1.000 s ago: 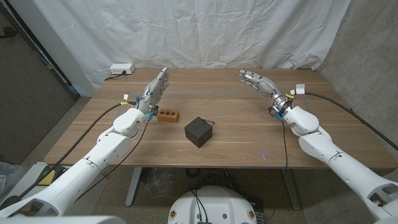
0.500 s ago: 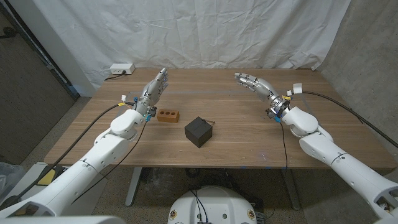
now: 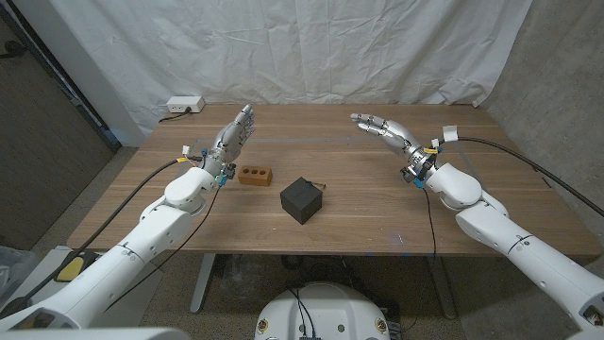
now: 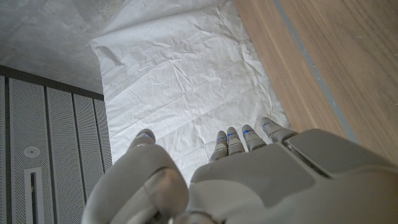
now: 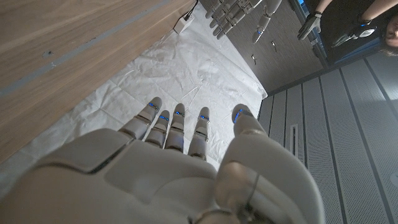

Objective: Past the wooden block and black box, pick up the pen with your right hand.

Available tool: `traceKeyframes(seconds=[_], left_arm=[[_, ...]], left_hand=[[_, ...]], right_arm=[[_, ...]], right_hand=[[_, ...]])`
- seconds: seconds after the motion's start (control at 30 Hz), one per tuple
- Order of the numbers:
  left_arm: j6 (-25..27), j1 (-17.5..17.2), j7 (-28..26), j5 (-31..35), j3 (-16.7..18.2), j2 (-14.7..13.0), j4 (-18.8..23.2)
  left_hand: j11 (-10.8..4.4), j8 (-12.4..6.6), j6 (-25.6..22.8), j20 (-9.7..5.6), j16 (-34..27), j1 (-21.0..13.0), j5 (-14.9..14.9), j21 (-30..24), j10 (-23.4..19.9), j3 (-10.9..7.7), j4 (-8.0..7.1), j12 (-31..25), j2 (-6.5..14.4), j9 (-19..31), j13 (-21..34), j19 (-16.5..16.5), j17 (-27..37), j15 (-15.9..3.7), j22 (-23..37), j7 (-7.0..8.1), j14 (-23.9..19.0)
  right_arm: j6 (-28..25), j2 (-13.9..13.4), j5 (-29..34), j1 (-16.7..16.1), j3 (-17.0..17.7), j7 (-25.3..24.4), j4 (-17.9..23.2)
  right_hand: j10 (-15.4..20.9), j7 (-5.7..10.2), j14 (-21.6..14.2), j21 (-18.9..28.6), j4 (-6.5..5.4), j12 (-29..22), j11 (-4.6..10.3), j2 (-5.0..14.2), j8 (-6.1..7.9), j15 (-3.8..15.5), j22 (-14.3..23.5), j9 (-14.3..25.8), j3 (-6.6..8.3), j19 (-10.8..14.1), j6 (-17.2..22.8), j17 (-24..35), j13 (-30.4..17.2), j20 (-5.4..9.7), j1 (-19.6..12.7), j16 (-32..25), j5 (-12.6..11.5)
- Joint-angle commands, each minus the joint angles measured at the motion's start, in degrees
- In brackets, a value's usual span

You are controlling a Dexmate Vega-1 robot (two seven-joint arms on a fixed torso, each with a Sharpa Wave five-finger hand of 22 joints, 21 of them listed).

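Nearest on the desk (image 3: 377, 212) the black box (image 3: 302, 199) is found, and every other place is reckoned from it. Just behind the box's far right corner a thin dark stub (image 3: 321, 185) is seen touching or nearly touching it; this is judged to be the pen, though most of it is hidden by the box and too little is shown for certainty. The wooden block (image 3: 255, 176) is set a little farther back, near the box and to its left. The reach is judged to be in hand, with nothing grasped yet. Beyond the box and well to its right, the right robot hand (image 3: 382, 127) is held above the desk, released, its fingers stretched out and slightly apart, pointing toward the middle; in the right wrist view nothing is seen between them. For the next move, this hand would need to be carried in toward the box's far side, lowered behind it, and closed on the pen without the box being knocked. Beyond the block, left of the box, the left robot hand (image 3: 236, 135) is raised with fingers straight and nothing in it. Farthest back, a white power strip (image 3: 184, 105) is seen at the desk's left far corner before a white sheet (image 3: 283, 47).
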State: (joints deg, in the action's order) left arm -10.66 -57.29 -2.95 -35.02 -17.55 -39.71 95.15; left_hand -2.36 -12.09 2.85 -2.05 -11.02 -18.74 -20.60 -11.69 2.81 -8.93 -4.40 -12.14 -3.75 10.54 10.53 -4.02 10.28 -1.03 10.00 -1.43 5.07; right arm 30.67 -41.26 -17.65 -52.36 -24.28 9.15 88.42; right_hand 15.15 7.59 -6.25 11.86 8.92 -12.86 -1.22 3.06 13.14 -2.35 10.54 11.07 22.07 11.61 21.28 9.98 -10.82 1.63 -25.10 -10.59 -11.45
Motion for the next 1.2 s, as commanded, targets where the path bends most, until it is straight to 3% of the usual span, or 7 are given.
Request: traceKeyframes(seconds=[0.03, 0.13, 0.53, 0.57, 0.6, 0.67, 1.2], left_arm=[[-0.1, 0.4, 0.1, 0.2, -0.4, 0.4, 0.0], [0.2, 0.2, -0.3, 0.4, -0.5, 0.4, 0.5], [0.3, -1.1, -2.1, 1.2, -0.2, 0.2, 2.4], [0.5, -1.1, -2.4, 1.3, -0.2, 0.3, 2.6], [0.5, -1.1, -2.4, 1.4, -0.3, 0.3, 2.6], [0.7, -0.9, -2.3, 1.4, -0.4, 0.3, 2.7], [0.7, -0.5, -2.0, 1.3, -0.5, 0.6, 1.8]], left_hand=[[0.3, 0.11, -0.2, -3.67, 0.0, -0.7, -0.5, -0.2, -0.1, 0.2, 0.11, -0.1, 0.1, 0.1, 0.1, 0.0, 0.1, 0.07, 0.2, 0.15, -0.4], [0.24, 0.15, -0.2, -3.63, 0.0, -0.7, -0.5, -0.1, -0.1, 0.25, 0.12, 0.0, 0.1, 0.1, 0.1, 0.0, 0.1, 0.09, 0.2, 0.14, -0.4], [0.1, 0.23, -0.3, -3.43, 0.0, -0.8, -0.6, 0.0, -0.1, 0.38, 0.12, 0.0, 0.1, 0.1, 0.1, -0.2, 0.1, 0.05, 0.2, 0.19, -0.5], [0.13, 0.23, -0.3, -3.41, 0.0, -0.8, -0.6, 0.0, -0.1, 0.38, 0.12, 0.1, 0.1, 0.1, 0.1, -0.2, 0.1, 0.05, 0.2, 0.2, -0.5], [0.23, 0.24, -0.3, -3.36, 0.1, -0.8, -0.6, 0.0, -0.1, 0.39, 0.12, 0.1, 0.2, 0.1, 0.1, -0.2, 0.1, 0.05, 0.2, 0.23, -0.5], [0.14, 0.26, -0.3, -3.36, 0.1, -0.8, -0.6, 0.0, -0.1, 0.42, 0.12, 0.1, 0.2, 0.1, 0.1, -0.2, 0.1, 0.05, 0.2, 0.23, -0.5], [-0.01, 0.36, -0.4, -3.26, 0.1, -1.0, -0.6, 0.1, -0.2, 0.62, 0.12, 0.2, 0.3, 0.1, 0.1, -0.2, 0.1, -0.04, 0.2, 0.25, -0.5]], right_arm=[[-0.8, -1.3, 5.2, -1.0, 0.5, -3.8, 2.3], [-0.7, -1.7, 7.3, -1.1, 0.6, -4.9, 2.6], [1.1, -2.0, 14.9, -1.6, 1.2, -9.9, 2.5], [1.2, -2.0, 15.6, -1.6, 1.2, -10.3, 2.5], [1.3, -2.0, 16.3, -1.7, 1.2, -10.7, 2.4], [1.5, -2.0, 17.1, -1.7, 1.2, -11.3, 2.3], [3.2, -0.9, 29.9, -1.7, 0.9, -20.3, 0.6]], right_hand=[[0.1, 0.16, -0.3, -0.1, 0.37, -0.5, 0.44, -0.02, 0.38, -0.02, 0.1, 0.1, 0.25, 0.3, 0.5, 0.2, -0.1, -0.25, -1.0, 0.0, 0.0], [0.3, 0.43, -0.5, -0.1, 0.68, -0.5, 1.19, 0.14, 0.27, 0.02, 0.1, 0.0, 0.61, 0.4, 0.6, 0.2, -0.1, -0.2, -2.0, 0.0, -0.1], [0.8, 1.27, -1.5, 0.0, 1.48, -0.6, 1.2, -0.55, 0.19, 0.27, 0.0, 0.0, 1.15, 0.9, 1.1, 0.3, -0.1, -0.37, -4.6, -0.3, -0.4], [1.0, 1.34, -1.7, 0.0, 1.6, -0.7, 1.07, -0.79, 0.21, 0.41, -0.1, 0.0, 1.21, 1.0, 1.3, 0.3, -0.1, -0.33, -5.1, -0.3, -0.5], [1.0, 1.49, -1.8, 0.0, 1.83, -0.7, 1.94, -1.47, 0.21, 0.36, -0.1, 0.0, 1.3, 1.1, 1.5, 0.3, -0.1, -0.28, -6.2, -0.3, -0.7], [1.2, 1.81, -2.2, 0.0, 1.89, -0.7, 1.6, -2.15, 0.29, 0.61, -0.1, 0.0, 1.33, 1.3, 1.9, 0.3, -0.1, -0.29, -7.2, -0.4, -0.9], [2.4, 2.5, -3.5, 0.1, 1.68, -1.1, 2.64, -5.39, 0.29, 1.68, -0.1, 0.0, 0.95, 2.4, 2.9, 0.4, -0.2, 0.17, -10.5, -0.5, -2.0]])
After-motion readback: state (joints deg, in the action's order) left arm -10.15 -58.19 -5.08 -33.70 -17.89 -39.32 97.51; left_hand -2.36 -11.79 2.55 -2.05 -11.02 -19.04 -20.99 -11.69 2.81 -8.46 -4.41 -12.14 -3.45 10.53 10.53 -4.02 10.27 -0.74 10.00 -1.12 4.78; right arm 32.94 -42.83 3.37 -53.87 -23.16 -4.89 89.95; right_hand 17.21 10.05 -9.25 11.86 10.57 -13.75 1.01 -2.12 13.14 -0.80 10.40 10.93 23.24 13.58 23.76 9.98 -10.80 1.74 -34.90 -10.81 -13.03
